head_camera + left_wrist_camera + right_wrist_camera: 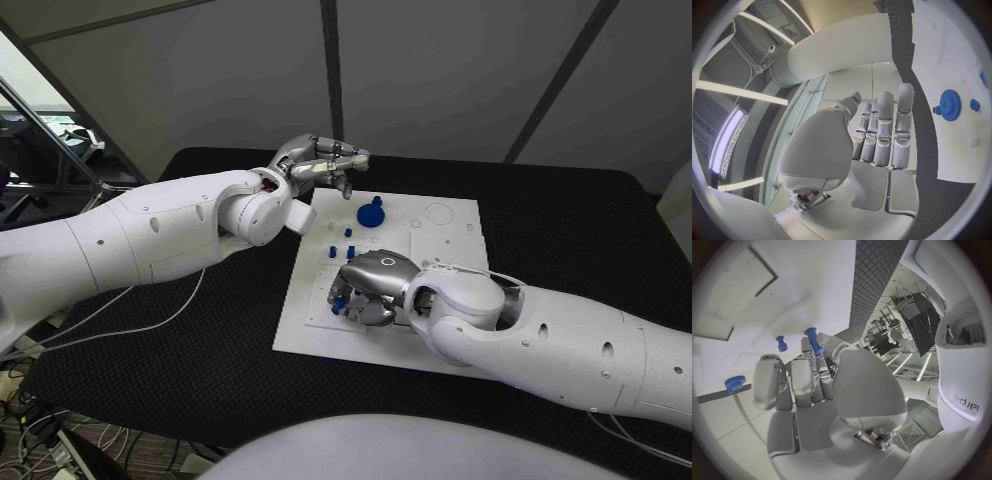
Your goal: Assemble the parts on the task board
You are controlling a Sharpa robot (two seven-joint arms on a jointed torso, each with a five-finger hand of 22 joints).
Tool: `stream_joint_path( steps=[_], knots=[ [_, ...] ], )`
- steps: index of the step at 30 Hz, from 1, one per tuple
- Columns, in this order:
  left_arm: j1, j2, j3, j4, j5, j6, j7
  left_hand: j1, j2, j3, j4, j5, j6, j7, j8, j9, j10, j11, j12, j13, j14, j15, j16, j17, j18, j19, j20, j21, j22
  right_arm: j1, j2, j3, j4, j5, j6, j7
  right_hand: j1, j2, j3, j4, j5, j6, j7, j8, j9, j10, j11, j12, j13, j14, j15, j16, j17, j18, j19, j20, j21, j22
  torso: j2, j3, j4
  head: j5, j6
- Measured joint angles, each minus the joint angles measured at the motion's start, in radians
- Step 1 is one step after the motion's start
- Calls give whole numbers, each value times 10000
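Note:
The white task board (433,250) lies in the middle of the black table. A blue gear (371,213) (949,104) stands near its far end, with small blue pegs (346,248) just in front of it. My right hand (369,286) (811,385) is low over the board's near left part and is opening, with a blue peg (814,341) between thumb and fingertip. Another blue peg (782,343) and a blue knob (734,384) sit on the board close by. My left hand (322,160) (879,130) hovers above the board's far left corner, fingers straight and holding nothing.
The black table (577,220) extends to the right of the board and past its far edge. Outlined recesses (440,213) mark the board's far right part. Cables (144,320) hang at the table's left edge under my left arm.

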Motion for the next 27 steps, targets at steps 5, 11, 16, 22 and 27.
stream_joint_path(
  steps=[5, 11, 16, 22, 27],
  knots=[
    [2, -6, 0, 1, 0, 0, -2, 0, 0, 0, 0, 0, 0, 0, 0, 0, 0, 0, 0, 0, 0, 0, 0, 0, 342, 0, 0, 0, 0, -43, -8, -39, -56, -33, -3, -5, -229, -229, -443, 97, -247, -1312, -118, -28, -85, -718, 40, -153, 17, 1, 28, -175, -363, 1, -199, 111, -646, 0, -1, -1, 0, 7, 8],
    [2, -16, 0, 1, 0, 0, -3, 0, 0, 0, 0, 0, 0, 0, 0, 0, 0, 0, 0, 0, 0, 0, 0, 0, 662, 0, 0, 0, 0, -43, -173, -35, 102, -46, -388, 29, -229, -230, -699, 116, -247, -1603, -155, -28, -85, -917, 71, -153, 28, 1, 28, -225, -463, 1, -234, 147, -803, 0, -3, 4, 1, 11, 32],
    [2, -43, 0, 0, 0, 0, -4, -3, 3, 0, 0, 0, 0, 0, 0, 0, 0, 0, 0, 0, 0, 0, 0, 1, -1, 0, 0, 0, 1, -64, -688, -30, 575, 6, -1132, 123, -229, -229, -826, 127, -247, -1618, -140, -28, -63, -989, 71, -109, 37, 1, 28, -291, -592, 1, -234, 147, -886, 0, -7, 11, -5, 21, 47],
    [2, -91, -1, -13, 0, 0, -7, -40, 40, 0, 0, 0, 0, 0, 37, 0, -32, -32, 60, 0, 0, 0, 0, -26, 4, 0, 0, -62, -23, -42, -1869, 105, 1308, 526, -2028, 231, -265, -136, -949, 195, -151, -1166, -36, 202, 58, -558, 46, 366, 123, 1, 28, -284, -532, 2, -268, 113, -900, 1, -23, 8, -18, -80, 116],
    [2, -129, -11, -22, 0, -2, -10, -40, 40, 0, 0, 0, 0, 0, 37, 0, -35, -36, 61, 0, 0, 0, 0, -32, 5, 0, 0, -77, -27, 149, -3104, 683, 1816, 1785, -2340, 58, -289, -44, -1185, 331, -68, -504, -153, 491, 167, 1494, -279, 1624, 672, -16, -145, 280, 383, -1, 16, 21, -34, 8, -47, 5, -56, -344, 190]
  ],
)
